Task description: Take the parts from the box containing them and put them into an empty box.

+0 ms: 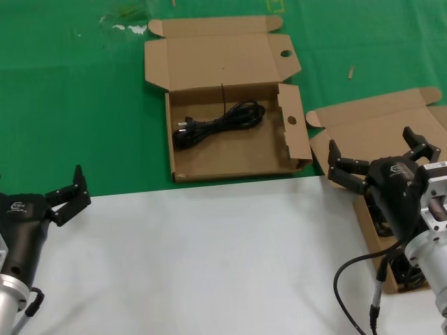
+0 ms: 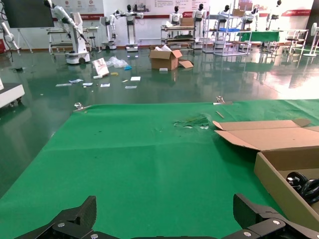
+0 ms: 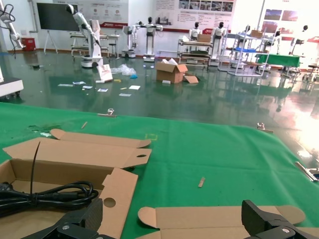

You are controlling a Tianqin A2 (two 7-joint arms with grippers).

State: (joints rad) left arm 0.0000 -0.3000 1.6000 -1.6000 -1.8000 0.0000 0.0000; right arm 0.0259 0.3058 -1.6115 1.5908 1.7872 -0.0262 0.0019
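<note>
The head camera looks steeply down on the worktop [image 1: 209, 258] from above. Both wrist cameras sit low, facing out across the green mat toward the hall; each catches the holed box [image 1: 230, 150] [image 2: 279, 172] [image 3: 65, 172].

You've got green cloth [image 1: 77, 105] up top, white tabletop [image 1: 202, 258] nearer you, white scraps [image 1: 129, 28] (small, far edge) on the cloth.

Bare counter [image 1: 209, 258] lay between both arms; the holed box [image 1: 230, 150] stood open-topped, 1 cord bundle [image 1: 218, 124] inside.
</note>
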